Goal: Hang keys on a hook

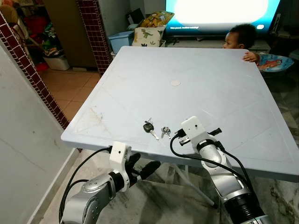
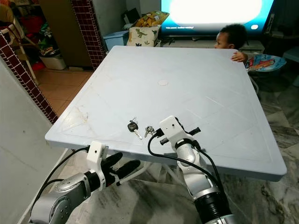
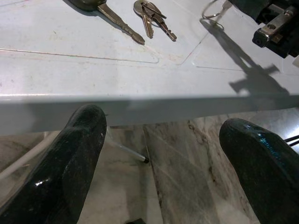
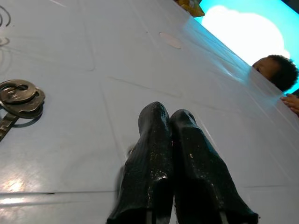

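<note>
On the white table (image 1: 210, 88), right gripper (image 4: 173, 121) pressed together, empty, beside the keys (image 1: 156, 129).

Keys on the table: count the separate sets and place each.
2. The black-headed key lies near the table's front edge; the small silver bunch lies beside it, next to the right gripper, whose fingers are shut.

On the pale square plastic worktop (image 1: 196, 88), near its front edge, lies a black-headed key (image 1: 149, 128), with a small bunch of metal keys (image 1: 165, 131) just to its right. The right end effector (image 4: 174, 122) rests on the worktop right of the bunch. The left end effector (image 1: 142, 167) sits below the front edge. A person (image 1: 243, 39) is behind the far edge.
</note>
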`<state>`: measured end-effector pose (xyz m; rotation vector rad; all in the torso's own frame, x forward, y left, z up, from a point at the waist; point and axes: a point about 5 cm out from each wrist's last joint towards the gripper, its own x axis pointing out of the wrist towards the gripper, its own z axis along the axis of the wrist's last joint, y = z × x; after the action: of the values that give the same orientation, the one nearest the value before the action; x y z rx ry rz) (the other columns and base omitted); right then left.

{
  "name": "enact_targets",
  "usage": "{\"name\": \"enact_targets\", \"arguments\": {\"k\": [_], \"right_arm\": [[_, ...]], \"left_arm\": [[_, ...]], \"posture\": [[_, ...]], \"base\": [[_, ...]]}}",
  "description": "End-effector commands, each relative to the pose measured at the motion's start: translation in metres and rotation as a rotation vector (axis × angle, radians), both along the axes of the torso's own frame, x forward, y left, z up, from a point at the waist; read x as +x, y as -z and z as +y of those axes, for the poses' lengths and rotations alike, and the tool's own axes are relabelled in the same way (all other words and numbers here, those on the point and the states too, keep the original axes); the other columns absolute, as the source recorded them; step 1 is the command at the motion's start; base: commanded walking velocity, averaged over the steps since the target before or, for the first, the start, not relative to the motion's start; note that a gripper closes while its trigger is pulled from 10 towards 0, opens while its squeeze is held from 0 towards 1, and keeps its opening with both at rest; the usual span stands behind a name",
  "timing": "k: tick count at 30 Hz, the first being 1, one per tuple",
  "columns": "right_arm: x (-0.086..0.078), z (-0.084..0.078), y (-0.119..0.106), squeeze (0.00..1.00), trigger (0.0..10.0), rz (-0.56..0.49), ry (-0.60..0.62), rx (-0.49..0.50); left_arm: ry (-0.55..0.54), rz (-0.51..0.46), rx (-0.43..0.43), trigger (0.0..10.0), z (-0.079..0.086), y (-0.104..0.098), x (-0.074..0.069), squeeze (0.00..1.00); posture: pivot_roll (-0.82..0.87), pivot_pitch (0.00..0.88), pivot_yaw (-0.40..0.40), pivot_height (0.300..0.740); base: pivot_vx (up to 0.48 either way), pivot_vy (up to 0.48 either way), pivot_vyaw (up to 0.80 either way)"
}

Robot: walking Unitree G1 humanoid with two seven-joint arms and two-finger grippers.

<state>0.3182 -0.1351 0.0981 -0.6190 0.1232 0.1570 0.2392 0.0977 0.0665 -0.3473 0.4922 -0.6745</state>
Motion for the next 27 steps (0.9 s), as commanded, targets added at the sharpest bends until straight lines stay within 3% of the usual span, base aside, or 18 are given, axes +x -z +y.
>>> {"name": "enact_targets", "arguments": {"k": [1, 9, 15, 16, 17, 18, 19, 23, 27], "right_arm": [[0.002, 0.002, -0.011, 0.0, 0.0, -0.047, -0.01, 0.006], [0.007, 0.011, -0.047, 0.0, 0.0, -0.194, -0.048, 0.048], [0.008, 0.016, -0.059, 0.0, 0.0, -0.216, -0.066, 0.139], [0.006, 0.016, -0.059, 0.0, 4.2, -0.215, -0.078, 0.14], [0.003, 0.017, -0.059, 0.0, 7.8, -0.209, -0.096, 0.158], [0.003, 0.017, -0.059, 0.0, 7.8, -0.207, -0.099, 0.162], [0.002, 0.017, -0.059, 0.0, 10.0, -0.204, -0.101, 0.164], [-0.004, 0.017, -0.057, 0.0, 10.0, -0.199, -0.118, 0.152], [-0.006, 0.016, -0.054, 0.0, 10.0, -0.187, -0.105, 0.165]], "left_arm": [[-0.004, -0.007, 0.016, 10.0, 0.002, 0.0, 0.002, 0.0], [-0.048, -0.035, 0.023, 10.0, 0.004, -0.002, 0.008, 0.0], [-0.219, -0.113, 0.063, 10.0, 0.018, -0.011, 0.026, 0.0], [-0.258, -0.132, 0.071, 10.0, 0.023, -0.014, 0.029, 0.0], [-0.331, -0.162, 0.084, 10.0, 0.031, -0.018, 0.034, 0.0], [-0.345, -0.168, 0.086, 10.0, 0.033, -0.018, 0.035, 0.0], [-0.362, -0.175, 0.09, 10.0, 0.035, -0.019, 0.036, 0.0], [-0.474, -0.226, 0.139, 10.0, 0.048, -0.024, 0.043, 0.0], [-0.494, -0.235, 0.154, 10.0, 0.05, -0.023, 0.045, 0.0]], "posture": [[-0.06, 0.0, 0.097, 0.74], [-0.06, 0.0, 0.097, 0.74], [-0.06, 0.0, 0.09, 0.74], [-0.06, 0.0, 0.088, 0.74], [-0.06, 0.0, 0.088, 0.74], [-0.06, 0.0, 0.088, 0.74], [-0.06, 0.0, 0.086, 0.74], [-0.06, 0.0, 0.086, 0.74], [-0.06, 0.0, 0.093, 0.74]], "base": [[0.0, 0.0, 0.0], [0.0, 0.0, 0.0], [0.0, 0.0, 0.0], [0.0, 0.0, 0.0], [0.0, 0.0, 0.0], [0.0, 0.0, 0.0], [0.0, 0.0, 0.0], [0.0, 0.0, 0.0], [0.0, 0.0, 0.7]]}}
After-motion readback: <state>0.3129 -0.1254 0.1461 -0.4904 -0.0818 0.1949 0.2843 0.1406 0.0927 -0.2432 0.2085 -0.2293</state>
